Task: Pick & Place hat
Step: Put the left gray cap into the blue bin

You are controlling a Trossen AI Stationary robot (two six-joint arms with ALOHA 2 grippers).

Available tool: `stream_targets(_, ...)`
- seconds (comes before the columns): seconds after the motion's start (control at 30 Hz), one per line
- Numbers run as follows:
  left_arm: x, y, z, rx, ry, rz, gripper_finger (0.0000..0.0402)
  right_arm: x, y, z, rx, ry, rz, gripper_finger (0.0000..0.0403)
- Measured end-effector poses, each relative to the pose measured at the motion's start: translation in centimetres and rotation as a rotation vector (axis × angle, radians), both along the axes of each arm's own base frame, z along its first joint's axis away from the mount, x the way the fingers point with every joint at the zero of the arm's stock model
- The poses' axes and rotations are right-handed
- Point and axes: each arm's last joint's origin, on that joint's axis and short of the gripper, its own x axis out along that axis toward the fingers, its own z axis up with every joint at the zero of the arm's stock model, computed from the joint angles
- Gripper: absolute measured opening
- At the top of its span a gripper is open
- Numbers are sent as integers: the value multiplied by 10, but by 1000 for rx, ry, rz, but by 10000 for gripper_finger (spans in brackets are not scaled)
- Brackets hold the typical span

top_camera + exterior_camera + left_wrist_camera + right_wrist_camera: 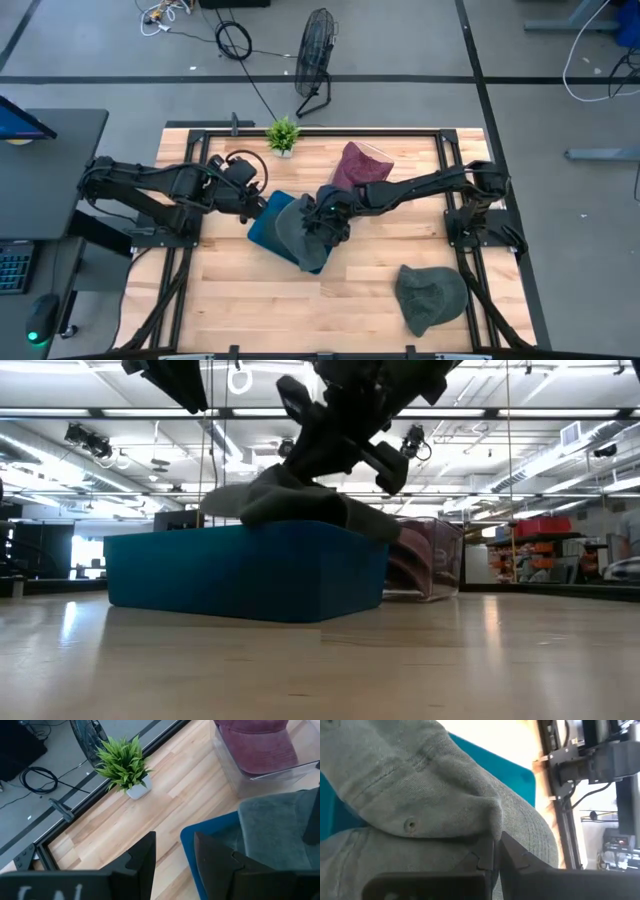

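Grey hat (296, 228) pinched in right claw (322, 222)

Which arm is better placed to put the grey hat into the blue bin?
Right: the right gripper already pinches the grey hat over the blue bin; the left gripper waits open beside it.

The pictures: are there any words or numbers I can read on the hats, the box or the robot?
None can be read.
Left gripper: pale marks on its body are too blurred to read.
Grey cloth hat, blue plastic bin, maroon hat: no writing shows.
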Motion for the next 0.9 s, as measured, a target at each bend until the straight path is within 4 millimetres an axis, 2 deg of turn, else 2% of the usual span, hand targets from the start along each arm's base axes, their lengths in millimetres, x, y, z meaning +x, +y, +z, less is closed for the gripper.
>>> stream_targets(0.33,0,0,0,-1,0,0,137,9,-6,-13,-72,-18,-68,39)
stream_targets(0.47,0,0,0,-1,0,0,138,14,-6,-11,-18,-69,-103,63)
stream_targets(0.73,0,0,0,-1,-1,0,138,10,-4,-16,45,4,-164,117)
stream_targets(0.9,0,0,0,-1,-1,1,138,6,7,-11,76,10,-225,135)
